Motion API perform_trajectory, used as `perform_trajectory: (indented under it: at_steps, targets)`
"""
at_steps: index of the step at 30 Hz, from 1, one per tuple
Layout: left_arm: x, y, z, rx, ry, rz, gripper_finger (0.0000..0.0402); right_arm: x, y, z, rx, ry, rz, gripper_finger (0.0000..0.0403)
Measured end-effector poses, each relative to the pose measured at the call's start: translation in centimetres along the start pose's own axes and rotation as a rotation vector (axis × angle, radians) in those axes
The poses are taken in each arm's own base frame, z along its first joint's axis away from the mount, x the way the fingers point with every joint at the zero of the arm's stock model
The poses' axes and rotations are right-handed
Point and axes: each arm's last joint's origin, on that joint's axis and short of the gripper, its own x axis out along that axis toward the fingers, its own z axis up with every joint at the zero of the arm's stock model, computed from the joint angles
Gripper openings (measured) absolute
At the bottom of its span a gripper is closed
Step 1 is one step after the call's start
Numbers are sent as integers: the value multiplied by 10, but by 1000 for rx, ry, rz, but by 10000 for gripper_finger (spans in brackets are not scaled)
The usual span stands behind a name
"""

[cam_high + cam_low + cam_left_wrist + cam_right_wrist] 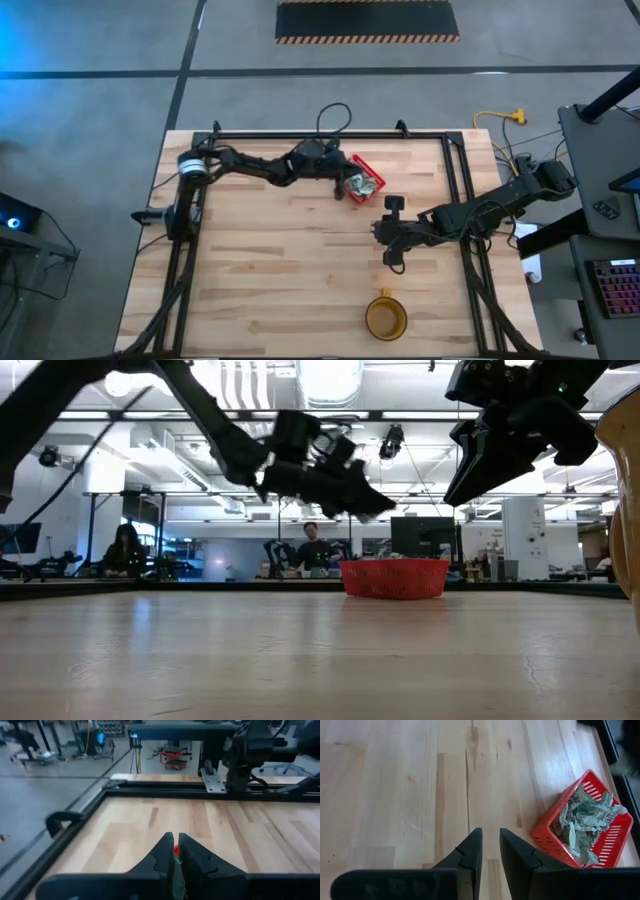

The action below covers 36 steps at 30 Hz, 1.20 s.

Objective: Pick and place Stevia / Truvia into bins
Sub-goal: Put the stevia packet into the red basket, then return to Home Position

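Observation:
The red basket stands on the far middle of the table, and a heap of crumpled pale green and white sachets fills it. My left gripper hangs above the basket's left edge, shut on a sachet. My right gripper hovers over bare wood nearer than the basket. Its fingers are a narrow gap apart, with nothing between them. My left gripper pinches a pale grey-green sachet between its two fingers; only a thin strip of it shows in the slit between them. The sachet is lifted clear of the table, over the red basket. Which part of it is held, I cannot tell.
An amber cup stands near the table's near edge, right of centre. A black frame runs along the far and side edges. Bare wood lies on the table's left and middle. People sit in the room beyond the table.

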Motion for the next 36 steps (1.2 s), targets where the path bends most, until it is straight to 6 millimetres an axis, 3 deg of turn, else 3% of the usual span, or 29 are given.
perform_trajectory:
  at_steps: [7,11,21,24,28,34,36]
  targets:
    - [31,9,-11,-26,-1,7,8,0,0,0,2,0,0,57]
    - [35,13,-15,-53,41,11,18,0,0,0,0,4,0,57]
    - [32,13,-8,-33,29,5,155,0,0,-1,0,5,1,57]
    - [25,12,2,-35,54,3,190,0,0,-1,6,5,0,57]
    - [5,9,30,-28,110,-2,213,0,0,2,1,-16,2,57]
    - [-52,-8,68,156,266,-61,218,-5,0,13,-82,-127,9,57]
    - [-74,-18,77,227,240,-82,218,-9,-2,14,-99,-148,-19,57]
